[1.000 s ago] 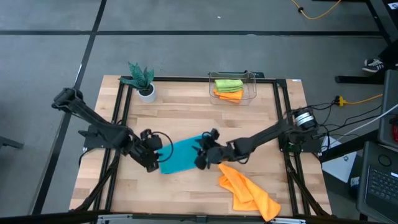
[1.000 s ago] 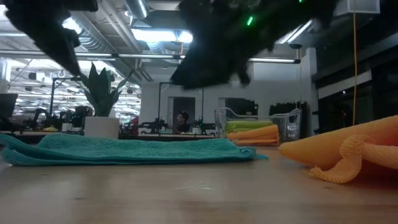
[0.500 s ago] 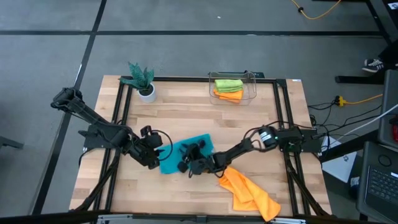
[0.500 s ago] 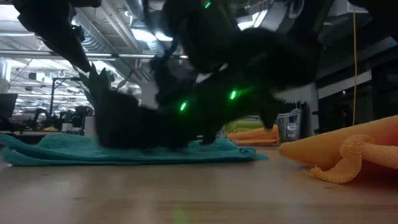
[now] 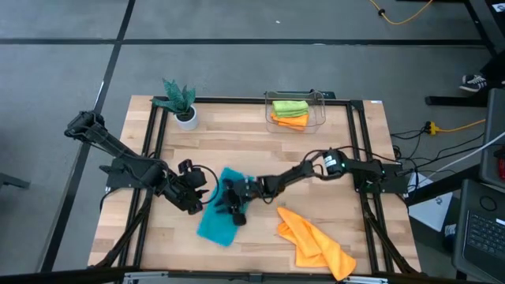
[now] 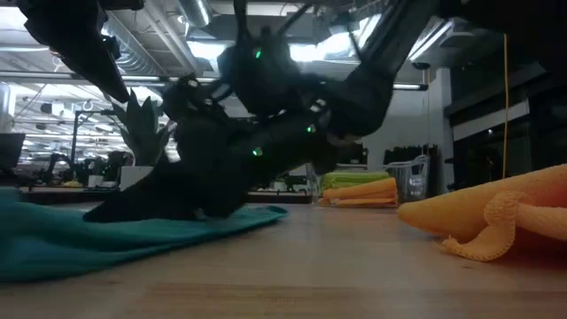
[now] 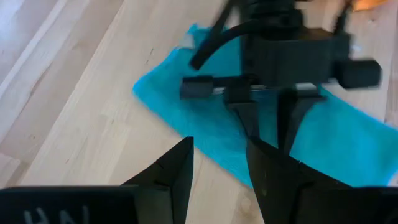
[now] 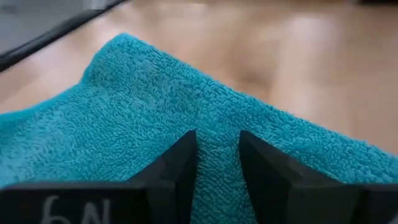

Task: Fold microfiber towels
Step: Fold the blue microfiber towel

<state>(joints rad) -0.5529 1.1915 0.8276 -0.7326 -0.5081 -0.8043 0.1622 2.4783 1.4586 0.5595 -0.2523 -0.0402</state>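
Note:
The teal microfiber towel (image 5: pixel 215 227) lies flat on the wooden table near its middle, slanting toward the near edge. It also shows in the low view (image 6: pixel 80 244). My right gripper (image 5: pixel 233 205) reaches in low from the right and is shut on the towel's middle. My left gripper (image 5: pixel 197 199) hangs open just off the towel's left edge, its fingers (image 7: pixel 177 168) clear of the cloth. An orange towel (image 5: pixel 314 241) lies crumpled by the near right edge. Green and orange towels sit folded in the clear bin (image 5: pixel 293 110). My right gripper has the teal towel's middle (image 8: pixel 217 134) between its two fingers (image 8: pixel 180 165), with a low ridge of cloth running up from the gap. The fingers slant down onto it from the table's right side (image 7: pixel 267 124). The towel lies on the table all round them.
A small plant in a white pot (image 5: pixel 181 106) stands at the far left. The clear bin stands at the far edge. Bare wood (image 5: pixel 260 150) lies between the bin and the teal towel. A black frame (image 5: pixel 154 134) runs along the table's sides.
My right gripper has come down and toward the table's left, rolling its wrist, onto the teal towel. The towel, which lay broadside across the middle, has turned about and slid, so that one end now lies toward the near edge.

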